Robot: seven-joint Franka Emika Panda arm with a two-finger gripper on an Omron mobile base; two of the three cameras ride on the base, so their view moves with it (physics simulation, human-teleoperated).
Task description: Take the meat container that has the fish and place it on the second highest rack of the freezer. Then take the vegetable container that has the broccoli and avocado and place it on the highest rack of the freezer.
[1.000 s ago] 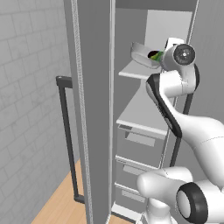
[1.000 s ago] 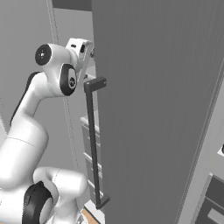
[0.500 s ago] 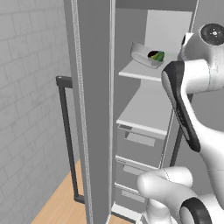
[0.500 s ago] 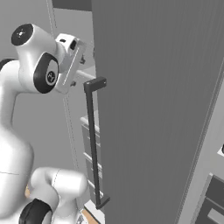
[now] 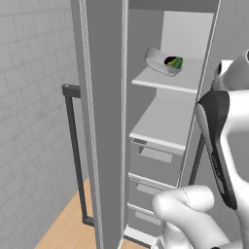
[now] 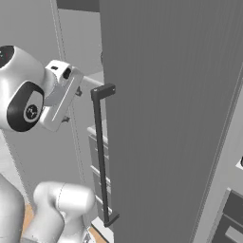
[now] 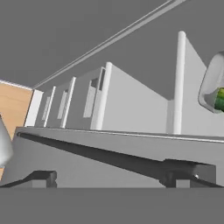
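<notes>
The freezer stands open. A pale container holding the broccoli and avocado rests on the highest rack; its green shows at the right edge of the hand view. The second highest rack is bare where it shows. The fish and its container are out of view. My gripper hangs outside the freezer, beside the top of the door's dark bar handle. It is open, with its small fingers apart and nothing between them.
Grey drawer fronts stack under the shelves. The open door stands close on my right, and another dark handle hangs on the left door. Wood floor lies below. A tiled wall is at the left.
My hand has drawn back from the upper shelf and out of the freezer, toward the door handle. The vegetable container stays where it lay on the upper shelf.
</notes>
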